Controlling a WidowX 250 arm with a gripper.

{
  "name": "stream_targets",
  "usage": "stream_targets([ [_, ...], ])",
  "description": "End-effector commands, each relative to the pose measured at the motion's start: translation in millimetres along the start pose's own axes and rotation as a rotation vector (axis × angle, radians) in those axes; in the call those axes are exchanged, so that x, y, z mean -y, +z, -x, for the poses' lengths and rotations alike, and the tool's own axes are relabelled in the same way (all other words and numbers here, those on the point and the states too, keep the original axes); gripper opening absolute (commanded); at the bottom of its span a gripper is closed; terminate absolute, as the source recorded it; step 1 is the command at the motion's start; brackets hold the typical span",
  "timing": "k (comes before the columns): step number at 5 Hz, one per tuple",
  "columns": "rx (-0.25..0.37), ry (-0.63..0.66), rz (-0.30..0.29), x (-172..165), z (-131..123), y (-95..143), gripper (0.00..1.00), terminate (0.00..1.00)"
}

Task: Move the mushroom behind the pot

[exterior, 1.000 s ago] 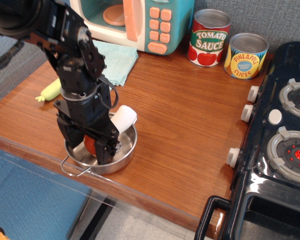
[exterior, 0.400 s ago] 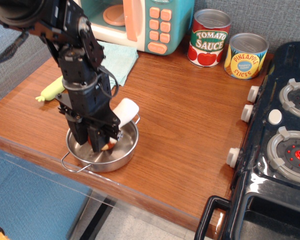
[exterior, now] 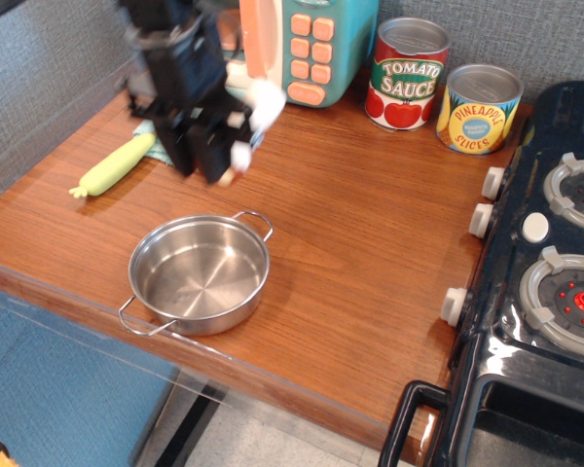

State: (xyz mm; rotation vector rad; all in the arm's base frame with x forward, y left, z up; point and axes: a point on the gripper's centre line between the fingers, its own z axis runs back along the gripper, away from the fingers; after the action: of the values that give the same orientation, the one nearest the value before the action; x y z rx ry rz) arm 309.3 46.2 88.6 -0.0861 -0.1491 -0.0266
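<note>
We see the gripper [exterior: 224,156] pinching the mushroom [exterior: 258,107] aloft toward the table's far edge, beyond the pot [exterior: 200,275]; a slack grip risks dropping it.

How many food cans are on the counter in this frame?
2. The tomato sauce can stands at the back by the toy microwave; the pineapple can is just right of it, near the stove. None seem hidden.
</note>
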Motion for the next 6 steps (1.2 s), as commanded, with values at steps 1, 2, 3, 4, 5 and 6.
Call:
stream_targets([
  [1,-0.001,0.009,-0.037,19.5,-55.9,-13.0,0.00,0.00],
  [2,-0.021,0.000,-0.072,28.3,-64.5,-28.1,0.00,0.00],
  [3,-0.028,0.018,-0.085,30.5,-67.5,-35.3,1.00,0.00],
  [4,-0.019,0.026,-0.088,30.8,-69.8,-30.4,1.00,0.00],
  [5,0.016,0.026,-0.067,30.8,-69.1,-8.8,1.00,0.00],
  [6,0.045,0.024,-0.055,28.3,-65.1,13.5,1.00,0.00],
])
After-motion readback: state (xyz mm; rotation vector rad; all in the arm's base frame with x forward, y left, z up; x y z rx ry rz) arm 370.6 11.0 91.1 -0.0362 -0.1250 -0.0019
